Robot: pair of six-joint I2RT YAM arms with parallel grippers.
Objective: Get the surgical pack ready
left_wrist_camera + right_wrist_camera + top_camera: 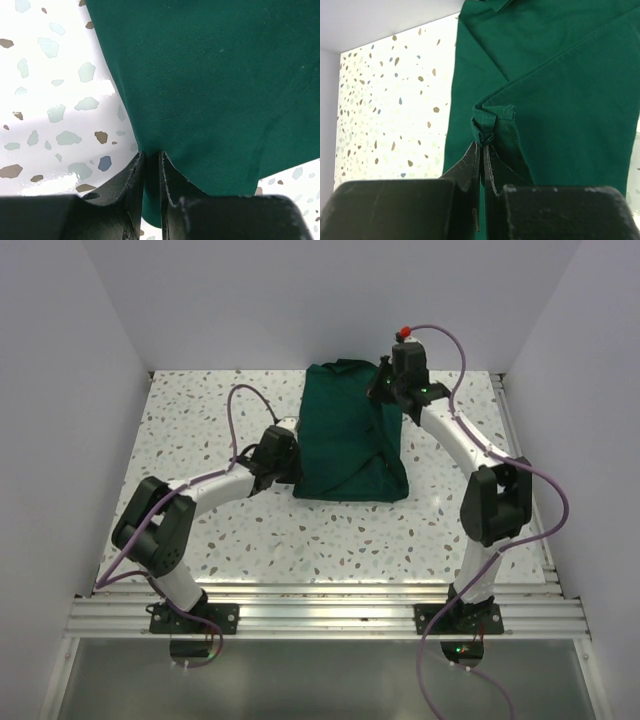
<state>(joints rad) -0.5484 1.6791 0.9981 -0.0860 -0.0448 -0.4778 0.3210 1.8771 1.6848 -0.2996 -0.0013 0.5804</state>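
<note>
The surgical pack is a dark green cloth [350, 435] folded into a bundle in the middle of the table. The steel tray, instruments and gauze pouches are hidden. My left gripper [288, 462] is shut on the cloth's left edge, and the left wrist view shows the cloth [210, 85] pinched between the jaws of the left gripper [151, 155]. My right gripper [388, 390] is shut on a bunched corner at the bundle's far right. The right wrist view shows that hemmed corner [492, 120] held just above the jaws of the right gripper [482, 145], over the cloth [560, 90].
The speckled white table [200, 420] is walled on the left, back and right. A rail [520, 440] runs along the right edge. An aluminium frame [330, 615] carries both arm bases at the near edge.
</note>
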